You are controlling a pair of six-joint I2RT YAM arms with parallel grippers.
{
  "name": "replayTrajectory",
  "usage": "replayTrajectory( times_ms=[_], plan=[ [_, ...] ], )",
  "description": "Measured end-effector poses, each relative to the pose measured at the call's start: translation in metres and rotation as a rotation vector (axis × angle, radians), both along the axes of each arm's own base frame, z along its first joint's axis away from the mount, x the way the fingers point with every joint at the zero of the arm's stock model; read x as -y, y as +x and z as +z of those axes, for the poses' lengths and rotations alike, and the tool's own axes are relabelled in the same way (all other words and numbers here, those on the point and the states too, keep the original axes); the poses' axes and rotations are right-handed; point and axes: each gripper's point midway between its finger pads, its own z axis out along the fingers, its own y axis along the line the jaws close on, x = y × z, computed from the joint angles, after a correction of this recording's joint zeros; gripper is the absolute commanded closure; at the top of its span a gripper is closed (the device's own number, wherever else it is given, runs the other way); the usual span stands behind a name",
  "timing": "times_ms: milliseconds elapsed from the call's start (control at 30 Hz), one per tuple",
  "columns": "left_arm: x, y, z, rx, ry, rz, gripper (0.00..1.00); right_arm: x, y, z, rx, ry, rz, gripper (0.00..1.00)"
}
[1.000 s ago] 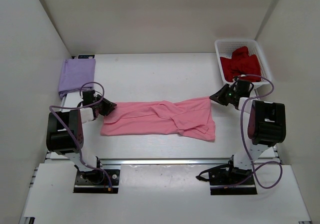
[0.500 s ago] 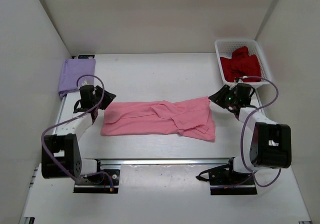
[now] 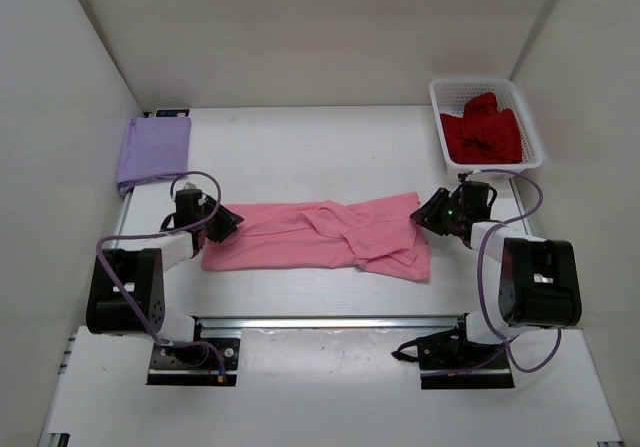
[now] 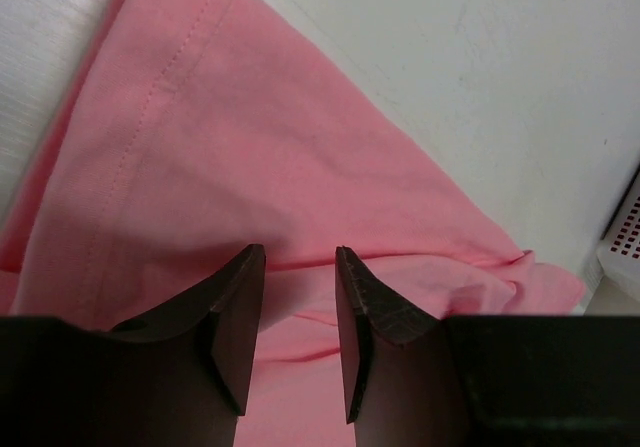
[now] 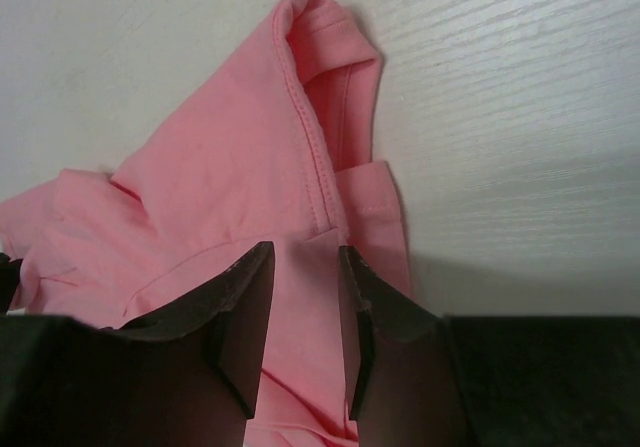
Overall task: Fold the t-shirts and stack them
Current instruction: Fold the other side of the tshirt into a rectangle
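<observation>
The pink t-shirt (image 3: 320, 235) lies stretched out and wrinkled across the middle of the table. My left gripper (image 3: 225, 224) is low at its left end, jaws open over the pink fabric (image 4: 250, 147) with nothing pinched; the left gripper (image 4: 300, 267) shows a clear gap. My right gripper (image 3: 428, 213) sits at the shirt's right edge, and the right gripper (image 5: 305, 262) is open above a hemmed fold of the pink t-shirt (image 5: 230, 167). The lavender t-shirt (image 3: 153, 150) lies folded at the back left. The dark red t-shirt (image 3: 482, 132) is bunched in the basket.
A white lattice basket (image 3: 530, 117) stands at the back right, and the basket's corner (image 4: 625, 237) shows in the left wrist view. White walls enclose the table (image 3: 320, 147) on three sides. The arm bases sit on a rail at the near edge.
The right gripper has opened and come down from the shirt's back right corner to its right edge. The left gripper lifted away to the left and returned to the left end.
</observation>
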Motion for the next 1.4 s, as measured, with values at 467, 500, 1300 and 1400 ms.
replayTrajectory(
  times_ms=[467,500,1300,1400],
  plan=[
    [-0.001,-0.004,-0.011,-0.015,-0.008,0.012,0.55,0.002,-0.002,-0.017,-0.028,0.008,-0.011,0.89],
    [-0.003,-0.004,-0.011,-0.016,-0.009,0.018,0.56,0.001,-0.002,-0.016,-0.023,0.02,-0.01,1.0],
    [-0.038,0.003,-0.005,-0.022,0.022,0.121,0.56,0.034,0.005,0.003,0.011,0.022,-0.124,0.71],
    [-0.026,0.008,0.016,0.03,0.046,0.076,0.55,0.023,0.004,0.027,0.074,-0.001,-0.1,0.87]
  ],
)
